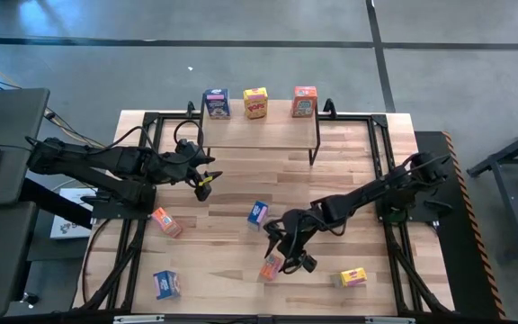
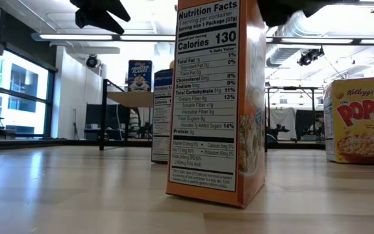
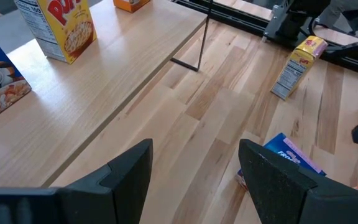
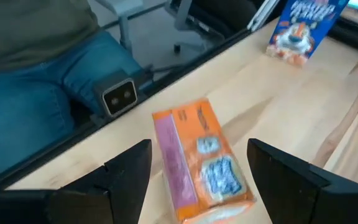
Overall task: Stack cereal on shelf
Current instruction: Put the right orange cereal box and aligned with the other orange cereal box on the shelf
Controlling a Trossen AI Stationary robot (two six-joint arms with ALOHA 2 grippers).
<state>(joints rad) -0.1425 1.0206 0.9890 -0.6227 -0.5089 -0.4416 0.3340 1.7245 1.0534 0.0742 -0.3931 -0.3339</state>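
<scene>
The right gripper (image 1: 288, 255), fingers spread, is hovering over the orange box (image 1: 272, 267) near the table's front edge (still unheld); it should centre before closing; the left gripper (image 1: 207, 179), likewise spread, is waiting beside the shelf (image 1: 259, 132).

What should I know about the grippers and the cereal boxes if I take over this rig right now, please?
Left gripper: open, empty, in front of the shelf.
Right gripper: open, astride an orange box standing near the front edge.
Done: blue, yellow and orange boxes stand on the shelf.
Left: five on the table: orange, blue, blue, yellow, plus that one.
</scene>
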